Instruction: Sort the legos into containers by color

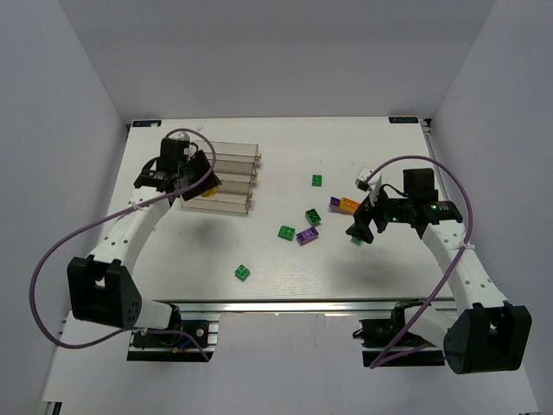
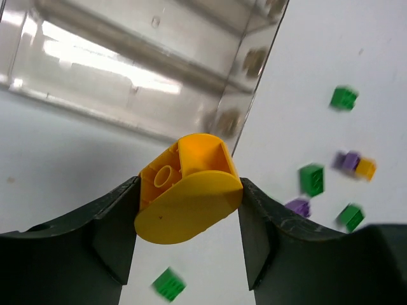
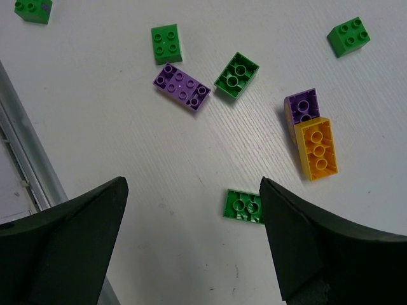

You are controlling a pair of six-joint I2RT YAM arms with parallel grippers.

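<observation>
Left wrist view: shows left gripper (image 2: 189, 206) clamped on orange brick (image 2: 191, 168), hollow underside toward the camera. Finds clear bins (image 2: 140, 76) just ahead of the fingertips, up and to the left. Spots loose bricks (image 2: 312, 179), blurred, green and purple, well off to the right.

Right wrist view: shows right gripper (image 3: 192, 187) spread wide, holding nothing. Puts green brick (image 3: 241, 205) just beside the right finger, partly hidden by it. Ahead of the fingers, finds second orange brick (image 3: 317, 148) touching purple brick (image 3: 302, 105), and long purple brick (image 3: 181, 87) just beside second green brick (image 3: 236, 74).

Top view: sets left gripper at the bins' left end, right gripper well apart among loose bricks.
</observation>
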